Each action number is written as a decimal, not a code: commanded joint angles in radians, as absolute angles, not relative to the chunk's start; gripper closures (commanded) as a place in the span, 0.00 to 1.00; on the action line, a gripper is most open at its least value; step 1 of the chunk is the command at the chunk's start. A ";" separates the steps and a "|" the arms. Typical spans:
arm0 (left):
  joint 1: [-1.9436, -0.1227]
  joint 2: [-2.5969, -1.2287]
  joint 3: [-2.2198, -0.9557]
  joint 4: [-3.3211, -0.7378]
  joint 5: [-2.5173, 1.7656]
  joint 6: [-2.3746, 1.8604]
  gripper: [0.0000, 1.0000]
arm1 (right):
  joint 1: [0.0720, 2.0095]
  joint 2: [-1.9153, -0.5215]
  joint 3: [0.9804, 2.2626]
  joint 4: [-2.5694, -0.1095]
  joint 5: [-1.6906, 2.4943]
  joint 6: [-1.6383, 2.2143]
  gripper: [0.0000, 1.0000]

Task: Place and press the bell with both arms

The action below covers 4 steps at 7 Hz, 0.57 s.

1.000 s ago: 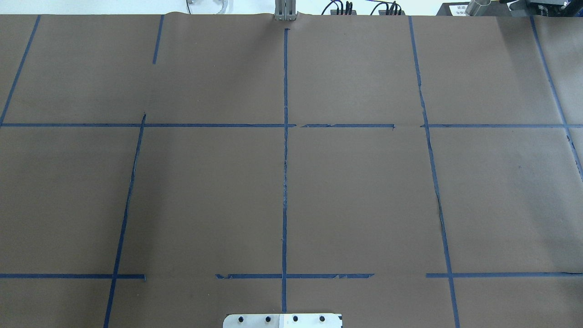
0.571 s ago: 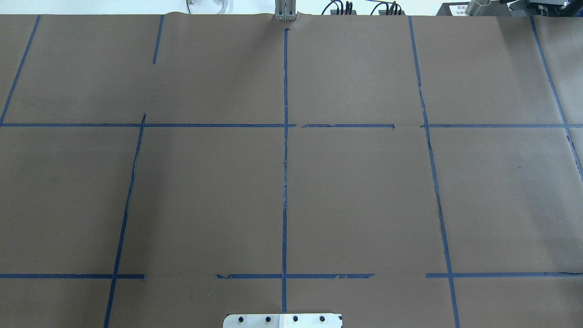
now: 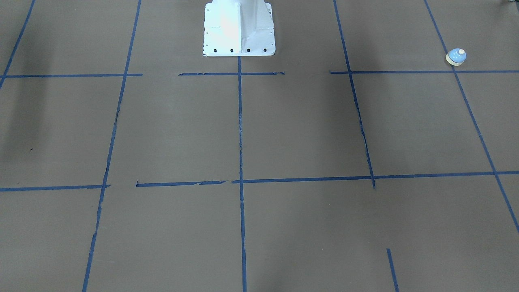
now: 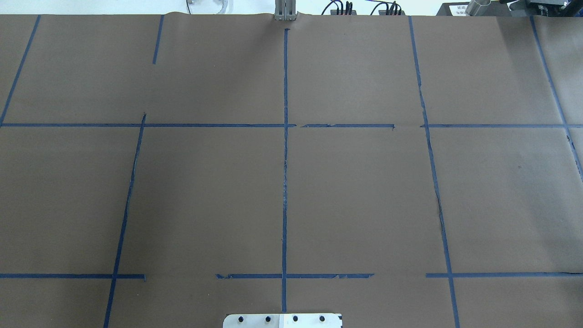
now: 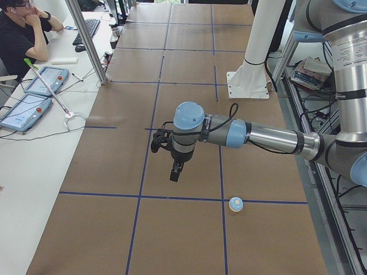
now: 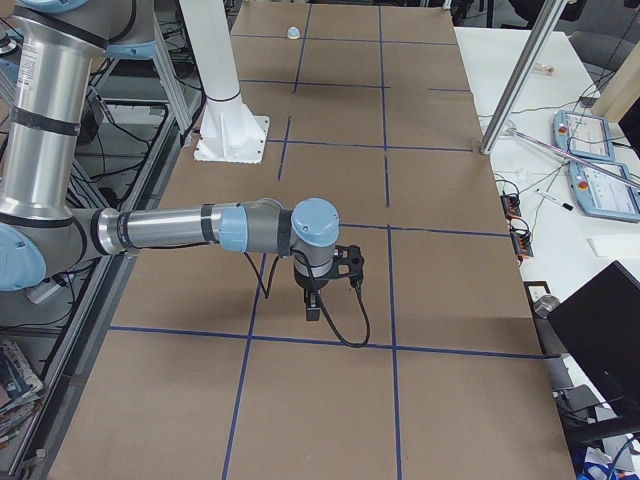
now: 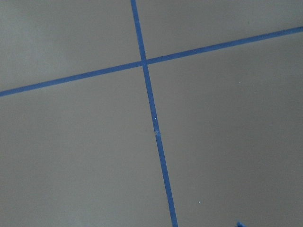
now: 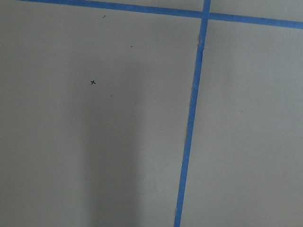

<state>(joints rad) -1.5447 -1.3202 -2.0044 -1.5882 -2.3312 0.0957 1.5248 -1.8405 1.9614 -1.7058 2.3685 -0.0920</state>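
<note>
Exterior front-facing: bell [image 3: 456,56] — pale-blue dome, cream button, cream rim; left gripper [image 5: 176,172], right gripper [image 6: 313,308] — state indiscernible.

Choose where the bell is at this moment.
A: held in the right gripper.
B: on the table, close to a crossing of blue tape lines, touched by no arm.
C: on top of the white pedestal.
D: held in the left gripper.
B: the bell stands on the table beside a tape crossing, while the left gripper and the right gripper hang in the air apart from it.
</note>
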 commanded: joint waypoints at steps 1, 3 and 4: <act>-1.407 -1.278 -2.003 -1.592 -2.349 0.094 0.00 | 1.525 -1.841 1.962 -1.706 2.368 -0.094 0.00; -1.342 -1.188 -1.991 -1.672 -2.316 0.050 0.00 | 1.525 -1.841 1.962 -1.706 2.367 -0.095 0.00; -1.297 -1.127 -1.976 -1.801 -2.287 -0.009 0.00 | 1.525 -1.841 1.962 -1.706 2.367 -0.095 0.00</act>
<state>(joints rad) -1.3466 -1.1943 -1.9893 -1.6862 -2.3148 0.0490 1.5248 -1.8407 1.9619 -1.7058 2.3671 -0.0948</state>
